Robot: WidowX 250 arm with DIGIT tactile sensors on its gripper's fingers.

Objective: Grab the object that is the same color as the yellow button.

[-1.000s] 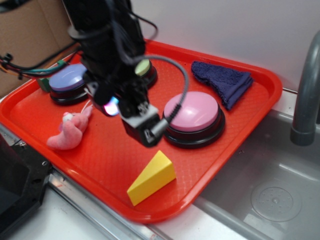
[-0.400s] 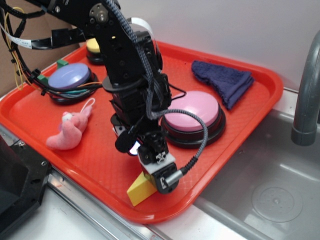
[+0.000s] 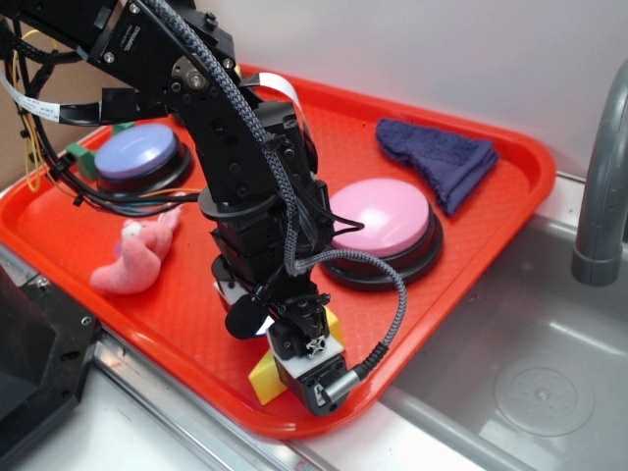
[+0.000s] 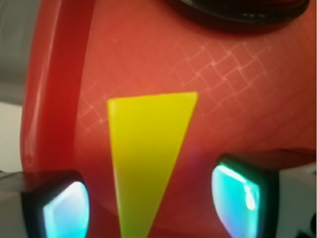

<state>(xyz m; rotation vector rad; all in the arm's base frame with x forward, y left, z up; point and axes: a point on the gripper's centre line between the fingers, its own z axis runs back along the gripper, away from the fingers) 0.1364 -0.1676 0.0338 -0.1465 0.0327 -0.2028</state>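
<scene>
The object, a small yellow wedge (image 3: 263,379), lies on the red tray (image 3: 177,339) near its front rim, mostly covered by the arm. My gripper (image 3: 292,355) is lowered over it. In the wrist view the wedge (image 4: 148,144) points its narrow end back between the two fingers, whose glowing pads (image 4: 64,210) stand on either side with red tray showing in both gaps. The gripper (image 4: 148,204) is open and straddles the wedge's narrow end without touching it. The arm hides the yellow button.
A pink button (image 3: 381,221) sits just behind the gripper. A purple button (image 3: 137,152) and a pink plush toy (image 3: 137,260) are to the left, a blue cloth (image 3: 437,157) at the back right. A metal sink (image 3: 530,373) and grey faucet (image 3: 601,186) lie right of the tray.
The arm has swung from over the tray's middle toward the front rim and come down, so the open fingers now straddle the wedge. The wedge itself has not moved.
</scene>
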